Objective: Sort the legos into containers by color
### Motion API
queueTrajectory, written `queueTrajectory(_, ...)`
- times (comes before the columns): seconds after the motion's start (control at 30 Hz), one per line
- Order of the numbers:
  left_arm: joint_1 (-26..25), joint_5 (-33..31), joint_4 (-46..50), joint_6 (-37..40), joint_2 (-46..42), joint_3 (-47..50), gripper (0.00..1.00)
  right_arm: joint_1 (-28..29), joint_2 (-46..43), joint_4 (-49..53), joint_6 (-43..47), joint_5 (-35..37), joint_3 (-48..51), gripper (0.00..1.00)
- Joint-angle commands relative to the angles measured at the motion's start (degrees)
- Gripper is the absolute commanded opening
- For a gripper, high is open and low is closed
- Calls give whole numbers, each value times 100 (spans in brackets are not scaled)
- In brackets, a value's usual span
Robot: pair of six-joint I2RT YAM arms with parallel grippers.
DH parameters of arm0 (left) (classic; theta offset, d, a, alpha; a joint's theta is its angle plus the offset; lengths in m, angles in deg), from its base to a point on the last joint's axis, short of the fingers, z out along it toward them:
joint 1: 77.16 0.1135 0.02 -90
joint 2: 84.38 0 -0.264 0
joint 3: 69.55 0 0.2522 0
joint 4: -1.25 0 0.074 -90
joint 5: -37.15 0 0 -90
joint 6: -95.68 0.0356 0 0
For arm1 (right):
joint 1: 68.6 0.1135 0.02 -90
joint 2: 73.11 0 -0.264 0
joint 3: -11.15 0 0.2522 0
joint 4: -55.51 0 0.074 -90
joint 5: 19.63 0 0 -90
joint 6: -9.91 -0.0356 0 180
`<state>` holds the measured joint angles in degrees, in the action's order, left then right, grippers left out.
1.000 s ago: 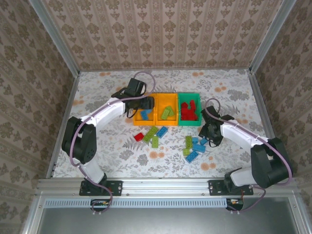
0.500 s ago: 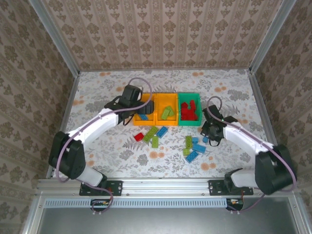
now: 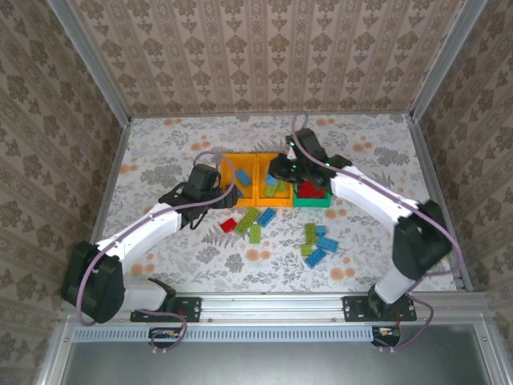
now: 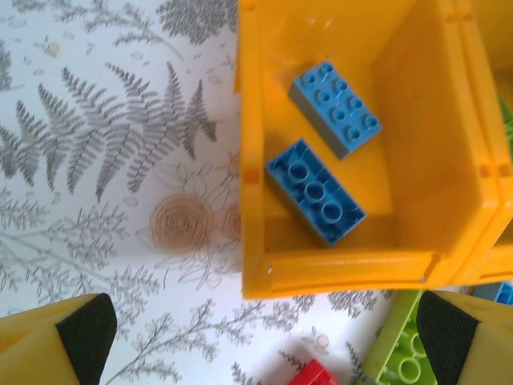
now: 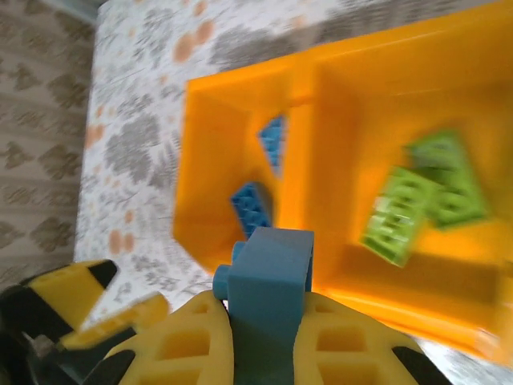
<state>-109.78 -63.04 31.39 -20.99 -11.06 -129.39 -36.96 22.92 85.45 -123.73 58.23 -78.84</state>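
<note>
Three containers stand in a row: a left orange bin (image 3: 239, 178) holding two blue legos (image 4: 335, 108), a middle orange bin (image 3: 274, 167) with lime green legos (image 5: 401, 215), and a green bin (image 3: 314, 200) with red ones. My right gripper (image 3: 280, 172) hangs over the orange bins, shut on a blue lego (image 5: 272, 273). My left gripper (image 3: 212, 196) is open and holds nothing. It hovers over the table just off the left bin's near-left corner (image 4: 256, 281). Loose red (image 3: 228, 225), green (image 3: 247, 220) and blue (image 3: 325, 238) legos lie in front of the bins.
A red lego (image 4: 313, 374) and a green one (image 4: 401, 353) lie just ahead of my left gripper's fingers (image 4: 80, 329). The floral tabletop (image 3: 160, 152) has open room at the left and behind the bins. Metal rails (image 3: 425, 168) and patterned walls border it.
My right arm left the loose pile at the right and swung over the orange bins with the blue lego gripped. My left gripper opened and drew back from the left bin.
</note>
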Motion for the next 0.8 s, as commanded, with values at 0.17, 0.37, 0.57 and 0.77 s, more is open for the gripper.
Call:
queueTrajectory(0.17,-24,169,52,-216,-648,731,100,229,1808,463,307,-455,-2161,18)
queueTrajectory(0.37,-165,364,194,-58,-793,1020,100,225,2717,1102,382,-126,-3086,25)
queueTrajectory(0.57,-223,606,371,-365,-694,1143,99,229,3027,1280,391,-30,-3307,40)
queueTrajectory(0.77,-287,902,573,-1276,-413,1089,100,264,2951,1334,499,-26,-3302,48)
